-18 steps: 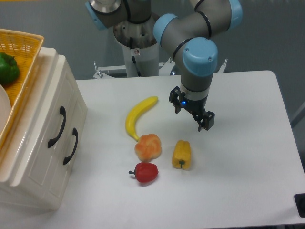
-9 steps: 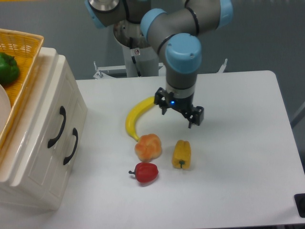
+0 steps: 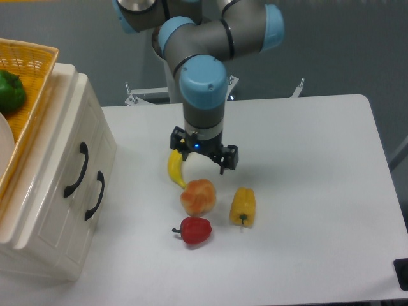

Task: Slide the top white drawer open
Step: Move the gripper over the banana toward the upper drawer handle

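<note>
We found the glossy cream-white plastic cabinet [image 3: 48, 210] at the table's nine o'clock edge, its front carrying two curved black handles. The top white drawer [image 3: 71, 159], the one with the upper curved black handle [image 3: 76, 169], sat flush with the cabinet front, fully closed, and the lower white drawer with its matching black handle [image 3: 94, 196] lay just beside it, toward five o'clock. The black two-finger gripper [image 3: 204, 152] on the grey-and-blue arm hung over the white table [image 3: 319, 191] near its middle, well apart from the cabinet at its three o'clock side; its two fingers stood spread with nothing between them. Below the gripper, partly hidden by it, lay a curved yellow banana [image 3: 174, 169], only its lower end visible. At the gripper's six o'clock sat a round orange-pink fruit [image 3: 198, 196], with a yellow bell pepper [image 3: 242, 206] just at that fruit's three o'clock and a red bell pepper [image 3: 193, 230] at its six o'clock. On top of the cabinet rested a woven yellow basket [image 3: 29, 64] holding a green bell pepper [image 3: 11, 91].
</note>
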